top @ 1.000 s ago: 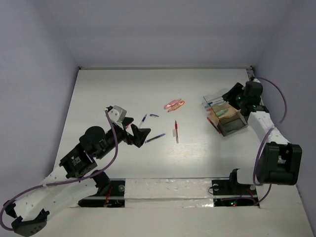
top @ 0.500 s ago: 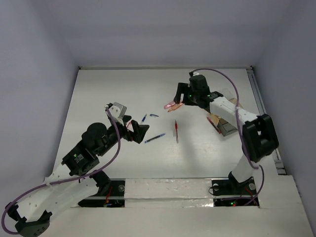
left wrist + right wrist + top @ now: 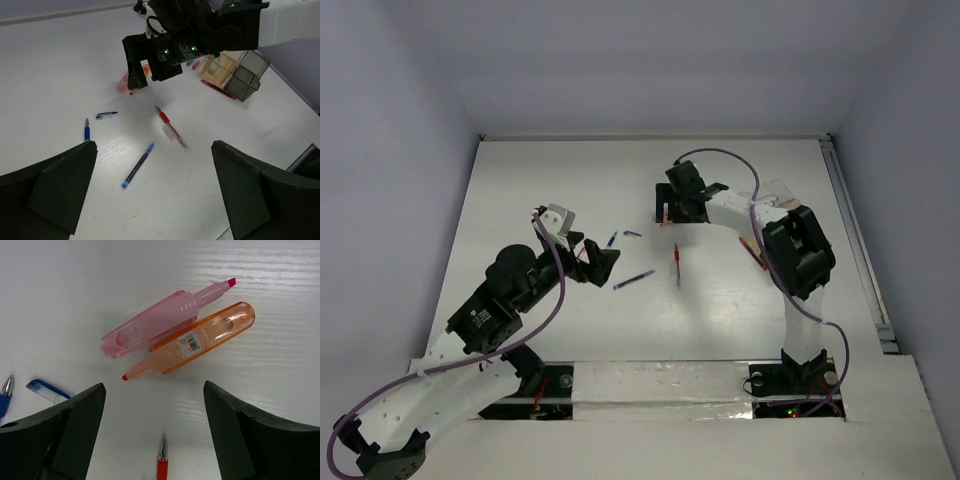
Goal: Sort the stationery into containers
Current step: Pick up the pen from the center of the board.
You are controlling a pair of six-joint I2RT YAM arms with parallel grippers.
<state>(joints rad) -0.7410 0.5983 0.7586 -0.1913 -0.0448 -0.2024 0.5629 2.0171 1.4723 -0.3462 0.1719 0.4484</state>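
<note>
Right gripper: spread open above the pink highlighter and orange highlighter — laid touching, side by side.
Left gripper: spread open, nothing gripped.
Containers: placed well apart from the highlighters.

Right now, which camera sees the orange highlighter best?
The right wrist view: the orange highlighter lies close up in the middle, its label and red tip sharp. The left wrist view shows only a tiny orange bit far off; the top view barely shows it.
</note>
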